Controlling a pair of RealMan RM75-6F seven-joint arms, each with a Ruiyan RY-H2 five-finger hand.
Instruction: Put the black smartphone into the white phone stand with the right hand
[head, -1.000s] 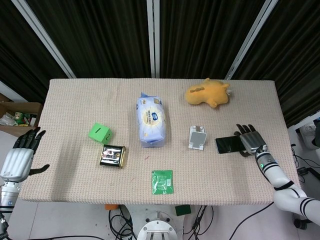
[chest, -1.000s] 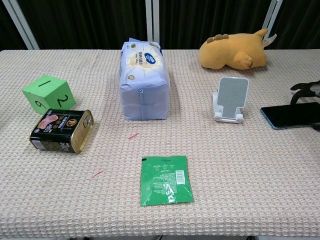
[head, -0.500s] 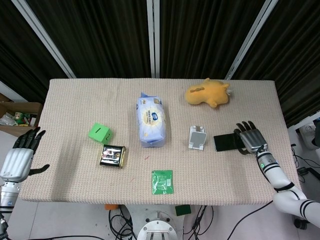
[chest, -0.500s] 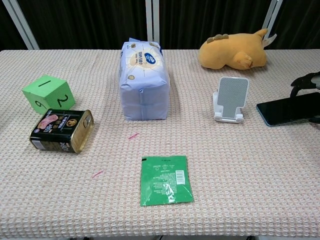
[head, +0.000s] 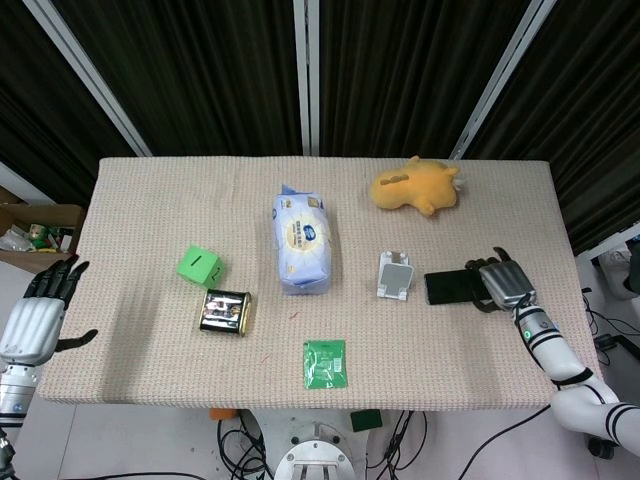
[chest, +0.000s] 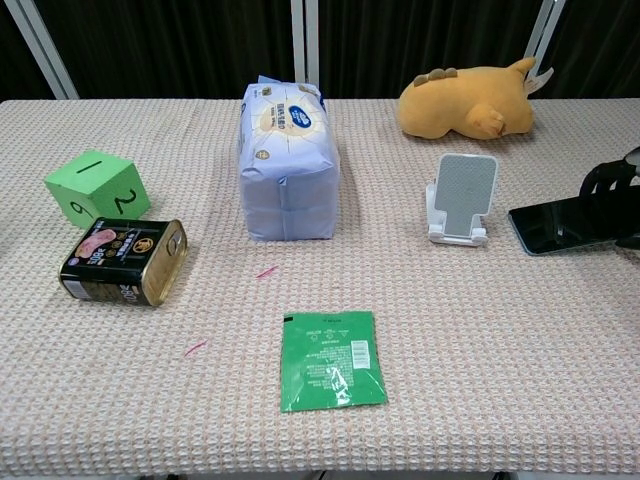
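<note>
Over the last second my right hand (head: 503, 283) had moved the black smartphone (head: 453, 287) slightly leftward across the table (head: 150, 250), so its near end now sat a little closer to the white phone stand (head: 396, 275), with a small gap still between them. The hand was grasping the phone by its far end, fingers curled over the top edge, and the phone looked lifted slightly and tilted off the cloth in the chest view.

Working near to far: the green sachet (chest: 332, 359) and the tin can (chest: 124, 262) lay closest to me and well out of the path. The stand stood upright, its cradle facing me, with the wet-wipes pack (chest: 287, 160) to its left and the yellow plush toy (chest: 468, 100) behind.

I judged that I needed to raise the phone more, tip it nearly upright, and lower its bottom edge into the lip without knocking the light stand. My left hand (head: 40, 313) hung released off the table's edge.
</note>
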